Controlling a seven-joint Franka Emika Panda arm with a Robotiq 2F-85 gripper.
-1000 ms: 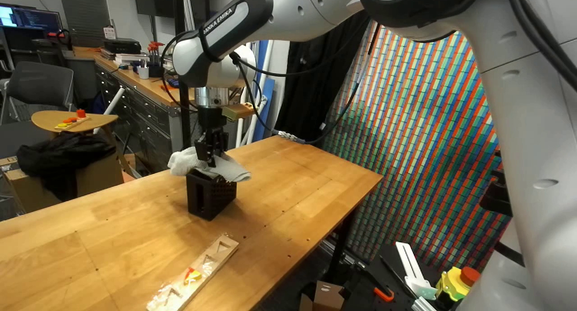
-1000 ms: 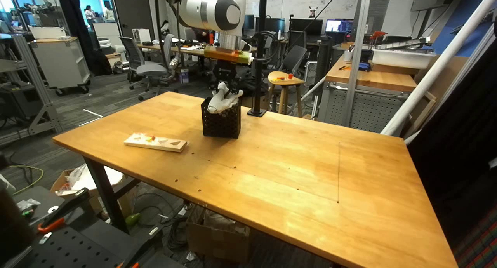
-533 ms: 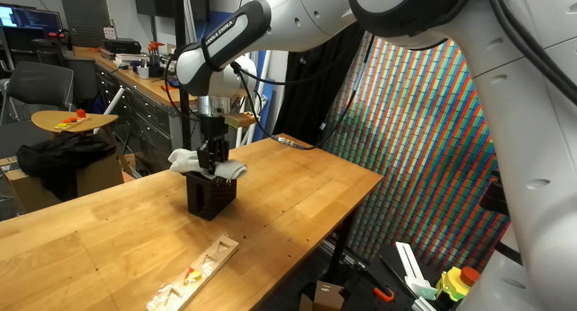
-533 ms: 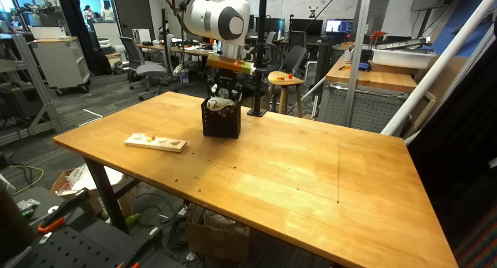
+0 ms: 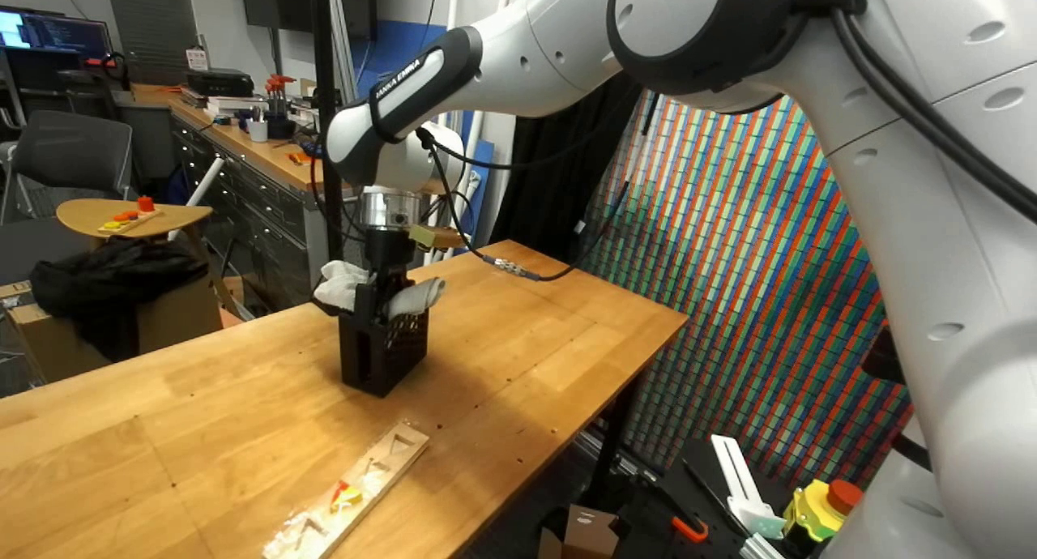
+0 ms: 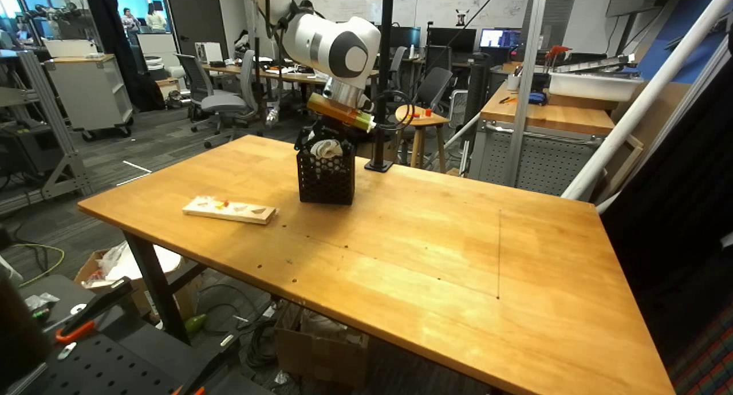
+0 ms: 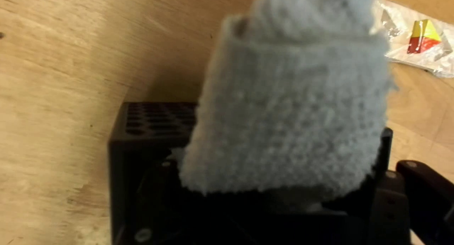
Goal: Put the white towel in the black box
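Looks mostly done, with the white cloth towel (image 7: 287, 131) sunk partway into the black perforated plastic box (image 6: 326, 184), bulging either side of a black two-fingered gripper (image 5: 378, 304) nearly closed on it, leaving tucking-down and withdrawal.

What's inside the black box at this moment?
The white towel, only partly: some shows through the holes of the black box, some sticks up above its rim. The bottom is hidden by walls and towel.
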